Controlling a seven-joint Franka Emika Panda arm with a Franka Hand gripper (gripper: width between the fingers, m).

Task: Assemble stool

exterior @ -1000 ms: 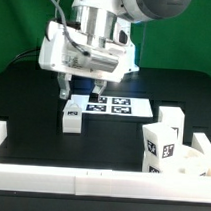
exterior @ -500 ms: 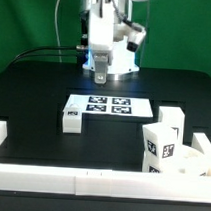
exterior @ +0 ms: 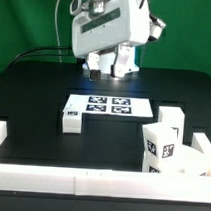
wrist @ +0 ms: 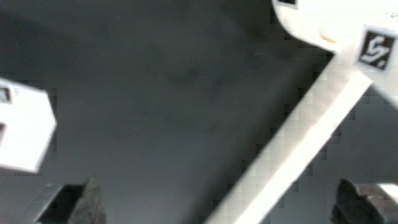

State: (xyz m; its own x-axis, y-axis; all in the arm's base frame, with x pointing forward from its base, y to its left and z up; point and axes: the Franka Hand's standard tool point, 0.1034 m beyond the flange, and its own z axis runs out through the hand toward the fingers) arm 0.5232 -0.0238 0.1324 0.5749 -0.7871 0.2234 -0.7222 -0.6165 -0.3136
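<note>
the stool is in pieces on the black table [exterior: 34, 90]. one loose leg [exterior: 71, 118] lies on its own at about 8 o'clock from the marker board [exterior: 109, 104], just off that board's corner, with a tagged face turned toward the camera; it sits low and blocky, and which way its long axis runs is hard to read from here. the other two legs [exterior: 164, 137] stand upright at about 4 o'clock from the marker board, long axes vertical, close together with one behind the other, the front one showing a tag. the seat [exterior: 196, 158] lies flat just beside them at their 4 o'clock, partly cut off by the picture's edge and close behind the front rail [exterior: 100, 178]. the arm [exterior: 106, 28] hangs at 12 o'clock from the marker board, over the far side of the table, its hand pointing down and well apart from every stool part. in the wrist view the gripper [wrist: 217, 205] is spread wide, its fingertips [wrist: 71, 200] far apart with only bare table and white rail between them, grasping nothing; a white tagged part [wrist: 347, 35] and a length of rail show beyond it.
</note>
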